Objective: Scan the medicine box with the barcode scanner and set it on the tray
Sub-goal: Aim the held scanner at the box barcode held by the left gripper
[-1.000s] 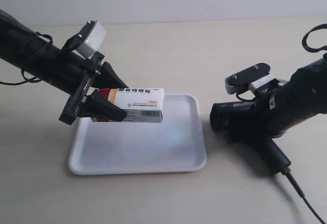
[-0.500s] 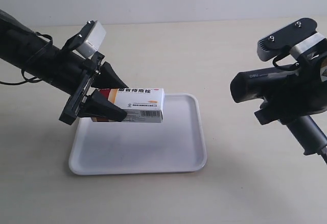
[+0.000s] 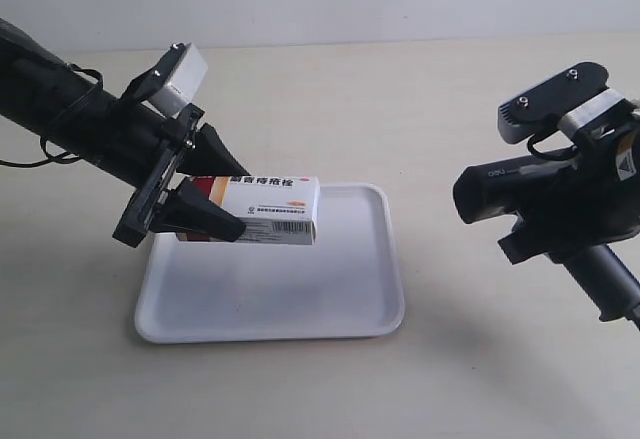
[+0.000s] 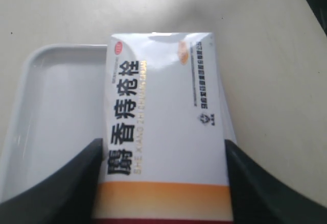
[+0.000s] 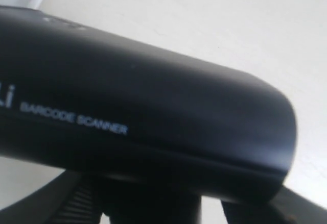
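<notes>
The white medicine box (image 3: 268,209) hangs above the white tray (image 3: 300,309), held at its striped end by my left gripper (image 3: 213,209), which is shut on it. In the left wrist view the medicine box (image 4: 163,127) fills the space between the two black fingers (image 4: 61,183), with the left gripper (image 4: 161,183) closed on both its long sides and the tray (image 4: 46,91) below. My right gripper (image 3: 570,229) holds the black barcode scanner (image 3: 510,184) in the air, head toward the box. The scanner (image 5: 143,112) fills the right wrist view.
A pale tabletop (image 3: 400,89) stretches around the tray. The scanner's handle and cable (image 3: 615,294) run off the exterior view's right edge. The arm at the exterior view's left reaches in from the left edge.
The right gripper lifted the scanner off the table and away to the right, then settled slightly lower. The box has stayed at about the same height above the tray in the left gripper.
</notes>
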You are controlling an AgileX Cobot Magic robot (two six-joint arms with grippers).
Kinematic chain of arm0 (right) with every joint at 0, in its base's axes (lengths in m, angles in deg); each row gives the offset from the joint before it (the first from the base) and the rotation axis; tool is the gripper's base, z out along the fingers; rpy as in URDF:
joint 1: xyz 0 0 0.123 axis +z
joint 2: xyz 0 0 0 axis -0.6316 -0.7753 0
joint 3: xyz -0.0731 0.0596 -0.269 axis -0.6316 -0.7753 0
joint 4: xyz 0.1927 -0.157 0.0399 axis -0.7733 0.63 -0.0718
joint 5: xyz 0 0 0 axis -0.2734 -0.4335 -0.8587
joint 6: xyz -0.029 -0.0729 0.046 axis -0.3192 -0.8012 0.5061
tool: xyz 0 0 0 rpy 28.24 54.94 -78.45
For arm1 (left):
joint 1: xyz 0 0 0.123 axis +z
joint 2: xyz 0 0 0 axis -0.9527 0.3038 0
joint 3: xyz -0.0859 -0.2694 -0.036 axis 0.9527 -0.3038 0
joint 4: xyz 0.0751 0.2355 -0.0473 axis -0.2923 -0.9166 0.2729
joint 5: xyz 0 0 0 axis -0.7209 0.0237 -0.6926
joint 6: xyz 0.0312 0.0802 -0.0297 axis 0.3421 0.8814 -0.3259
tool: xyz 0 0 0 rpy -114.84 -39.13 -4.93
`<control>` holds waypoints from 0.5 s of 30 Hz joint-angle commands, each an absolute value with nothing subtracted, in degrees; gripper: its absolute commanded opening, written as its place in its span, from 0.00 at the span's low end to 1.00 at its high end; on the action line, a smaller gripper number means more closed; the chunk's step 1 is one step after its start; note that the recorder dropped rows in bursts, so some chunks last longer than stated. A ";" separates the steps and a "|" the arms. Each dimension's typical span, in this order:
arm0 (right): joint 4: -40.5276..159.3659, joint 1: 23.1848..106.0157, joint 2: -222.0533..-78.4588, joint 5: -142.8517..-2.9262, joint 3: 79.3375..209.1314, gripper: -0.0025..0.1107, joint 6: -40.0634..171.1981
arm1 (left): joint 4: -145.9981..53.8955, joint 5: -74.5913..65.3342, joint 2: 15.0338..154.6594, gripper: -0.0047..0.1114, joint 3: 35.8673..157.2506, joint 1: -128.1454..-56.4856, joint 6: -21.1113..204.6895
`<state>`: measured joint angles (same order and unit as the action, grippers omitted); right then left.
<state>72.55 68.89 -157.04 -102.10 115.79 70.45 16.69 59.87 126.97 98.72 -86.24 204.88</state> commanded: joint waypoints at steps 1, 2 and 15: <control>73.79 68.76 -154.74 -101.08 115.76 0.02 70.91 | 16.72 60.11 126.86 0.04 99.15 -86.12 204.93; 73.79 68.76 -154.38 -101.08 115.76 0.02 70.91 | 16.72 60.11 126.86 0.04 99.15 -86.12 204.93; 69.96 68.76 -153.19 -101.61 115.76 0.02 70.28 | 16.31 62.26 126.86 0.04 101.03 -86.12 204.93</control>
